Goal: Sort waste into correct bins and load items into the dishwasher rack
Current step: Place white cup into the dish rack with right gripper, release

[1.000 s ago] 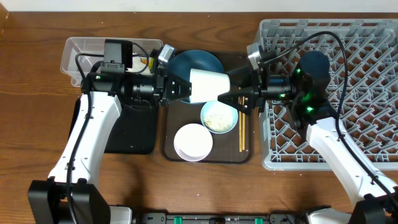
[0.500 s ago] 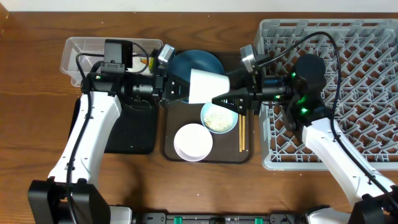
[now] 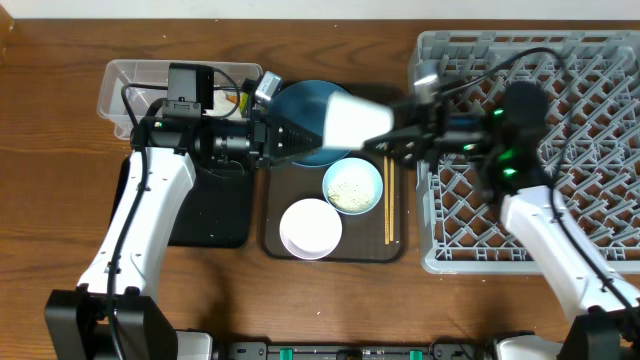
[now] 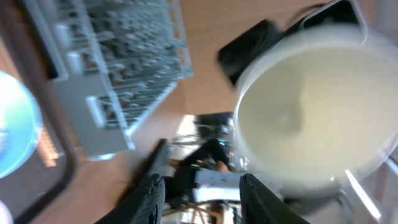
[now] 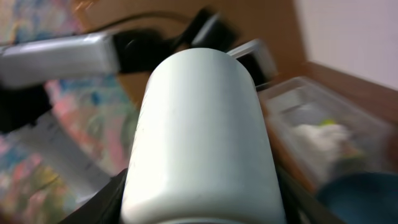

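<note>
Handover done: L gripper [image 3: 310,140] just let go, jaws apart; R gripper [image 3: 388,126] clamps cup [image 3: 352,120], pulling twd rack [image 3: 600,60].

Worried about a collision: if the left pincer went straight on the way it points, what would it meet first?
Probably the pale-green cup, held sideways in the right pincer just ahead of the left pincer, mouth toward it. Depth is unclear, so it might pass beside.

One pale cup [image 3: 355,118], one dark blue plate [image 3: 300,100], two bowls [image 3: 310,228], two chopsticks [image 3: 388,205]; one brown tray [image 3: 365,240], one clear tub [image 3: 118,85], one black tray [image 3: 215,215], one grey rack [image 3: 600,120]; two robot arms [image 3: 150,210]
</note>
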Available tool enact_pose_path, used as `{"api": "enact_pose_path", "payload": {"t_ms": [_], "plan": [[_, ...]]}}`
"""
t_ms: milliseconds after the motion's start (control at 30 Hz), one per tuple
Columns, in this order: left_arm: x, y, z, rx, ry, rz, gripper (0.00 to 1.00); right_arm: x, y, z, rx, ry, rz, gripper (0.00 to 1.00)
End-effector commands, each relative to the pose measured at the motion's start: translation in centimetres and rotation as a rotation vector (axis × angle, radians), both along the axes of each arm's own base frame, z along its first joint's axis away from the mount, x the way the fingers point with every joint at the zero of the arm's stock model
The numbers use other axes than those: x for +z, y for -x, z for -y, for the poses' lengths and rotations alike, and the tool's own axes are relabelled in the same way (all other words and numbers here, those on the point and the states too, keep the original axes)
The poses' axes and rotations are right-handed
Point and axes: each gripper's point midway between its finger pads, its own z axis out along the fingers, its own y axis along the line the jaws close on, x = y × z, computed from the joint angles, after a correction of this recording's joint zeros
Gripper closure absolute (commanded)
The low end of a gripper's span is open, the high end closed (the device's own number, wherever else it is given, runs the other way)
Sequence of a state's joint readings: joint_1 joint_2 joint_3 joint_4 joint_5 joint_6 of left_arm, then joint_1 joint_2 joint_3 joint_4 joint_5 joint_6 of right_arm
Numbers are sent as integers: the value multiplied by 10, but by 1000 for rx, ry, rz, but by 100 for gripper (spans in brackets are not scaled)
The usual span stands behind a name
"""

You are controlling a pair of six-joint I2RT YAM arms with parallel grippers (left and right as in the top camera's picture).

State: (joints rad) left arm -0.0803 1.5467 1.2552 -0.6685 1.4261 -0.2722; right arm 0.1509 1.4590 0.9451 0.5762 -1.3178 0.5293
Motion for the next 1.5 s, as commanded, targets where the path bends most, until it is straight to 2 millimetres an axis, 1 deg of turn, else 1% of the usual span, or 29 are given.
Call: {"api": "enact_pose_path", "payload": {"t_ms": [0, 100, 167, 233, 267, 333, 400, 567, 633, 700, 800, 867, 900, 967, 1100, 1167, 1300, 1467], "plan": [[-26, -18, -8, 94, -168, 31, 57, -4, -28, 37, -143, -5, -67, 66], [-58, -36, -26, 212, -375, 39, 57, -18, -51, 71, -290, 6, -147, 63], [-79, -47, -46, 297, -533, 37, 57, -33, -63, 89, -383, 29, -205, 62], [-95, -55, -65, 369, -672, 38, 57, -50, -71, 101, -463, 63, -264, 61], [-99, -57, -72, 390, -713, 38, 57, -57, -74, 104, -492, 79, -286, 61], [-107, -60, -85, 429, -791, 38, 57, -71, -76, 111, -556, 125, -329, 57], [-110, -60, -92, 447, -832, 35, 57, -72, -75, 114, -579, 145, -337, 54], [-114, -60, -99, 465, -874, 30, 57, -59, -71, 128, -706, 219, -349, 53], [-116, -60, -102, 471, -896, 25, 57, -59, -66, 136, -778, 307, -365, 54], [-118, -58, -106, 477, -918, 18, 56, -62, -57, 145, -856, 436, -402, 56], [-120, -57, -110, 483, -941, 11, 57, -67, -37, 155, -942, 637, -474, 57], [-121, -57, -110, 482, -942, 9, 56, -70, -23, 158, -968, 734, -512, 58], [-121, -56, -110, 481, -943, 7, 57, -72, -14, 158, -970, 781, -533, 58], [-121, -55, -110, 479, -944, 3, 56, -79, 1, 158, -957, 850, -577, 55], [-123, -54, -112, 482, -960, -2, 57, -102, 33, 164, -925, 971, -713, 53], [-123, -54, -114, 484, -968, -4, 56, -112, 44, 168, -909, 1027, -767, 52], [-124, -53, -114, 482, -969, -8, 57, -125, 55, 171, -878, 1091, -840, 52], [-124, -51, -114, 479, -971, -13, 57, -141, 51, 176, -876, 1156, -883, 52]]}}
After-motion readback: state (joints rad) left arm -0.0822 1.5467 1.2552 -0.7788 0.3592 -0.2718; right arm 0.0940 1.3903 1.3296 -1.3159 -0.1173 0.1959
